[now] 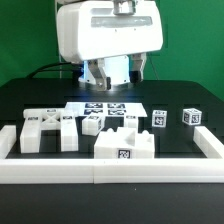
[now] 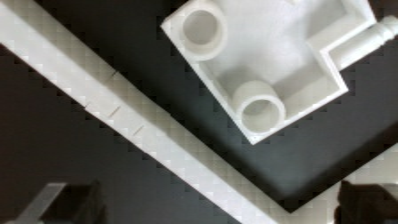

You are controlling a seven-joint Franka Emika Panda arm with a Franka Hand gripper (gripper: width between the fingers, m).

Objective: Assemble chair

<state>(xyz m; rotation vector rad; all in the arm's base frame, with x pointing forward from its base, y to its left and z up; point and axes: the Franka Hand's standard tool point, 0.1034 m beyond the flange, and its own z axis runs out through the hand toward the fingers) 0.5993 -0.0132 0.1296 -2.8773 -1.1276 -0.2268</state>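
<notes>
In the exterior view we see a white rail (image 1: 110,172) that runs around three sides of the black table (image 1: 30,100). All the chair pieces lie inside the rail. The big blocky piece (image 1: 124,146) sits just behind the front part of the rail, about in the middle. Farther back from the front rail there is a row of pieces. The wide piece (image 1: 38,128) is close to the rail's arm at the exterior view's left, and the tall piece (image 1: 68,128) stands just beside it. Next come the little piece (image 1: 93,123) and the tagged piece (image 1: 125,120). The first cube (image 1: 160,117) and the second cube (image 1: 191,116) sit nearer the rail's arm at the exterior view's right, apart from each other. The marker board (image 1: 100,105) lies flat behind the row, farther from the front rail than the row. The gripper (image 1: 112,80) hangs in the air near the front rail and touches nothing. In the wrist view we see the rail again as a long white bar on a slant. A flat white piece (image 2: 249,60) with two round spots lies on the table near the rail but not touching it. The spots are raised pegs with a hole in the middle. The two dark fingers (image 2: 54,205) are blurry and far apart, with nothing between them, so the gripper is wide open and holds nothing.
</notes>
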